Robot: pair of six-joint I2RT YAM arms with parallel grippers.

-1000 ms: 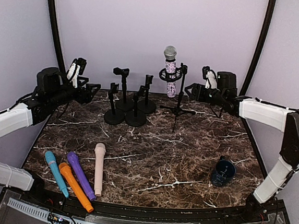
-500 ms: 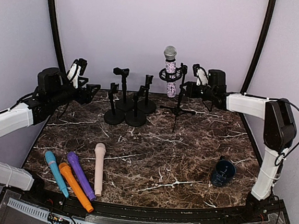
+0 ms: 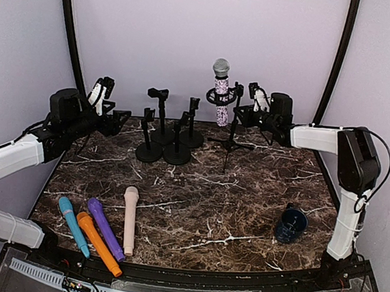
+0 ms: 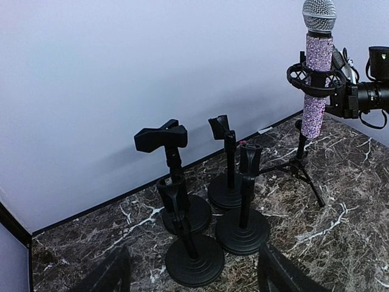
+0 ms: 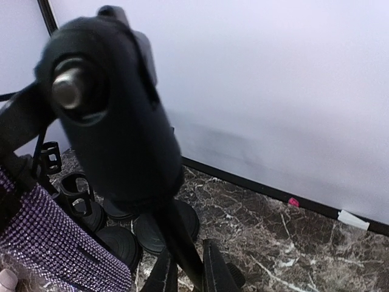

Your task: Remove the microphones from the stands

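Observation:
A purple glitter microphone (image 3: 221,97) with a silver head stands upright in the ring clip of a black tripod stand (image 3: 232,137) at the back of the table. My right gripper (image 3: 242,113) is shut on the stand's pole just right of the microphone. In the right wrist view its fingers (image 5: 214,272) pinch the black pole (image 5: 175,230), under the stand's big knob (image 5: 109,115), with the microphone (image 5: 55,246) at lower left. My left gripper (image 3: 120,115) hangs open at the back left, apart from everything. The left wrist view shows the microphone (image 4: 317,79) at upper right.
Several small black desk stands (image 3: 165,141) with empty clips cluster left of the tripod. Several coloured microphones (image 3: 99,226) lie at the front left. A dark blue mug (image 3: 290,224) sits at the right. Curved black frame bars and walls close in the back.
My right arm has reached left to the tripod stand and its jaws have shut on the pole. The left arm has not moved.

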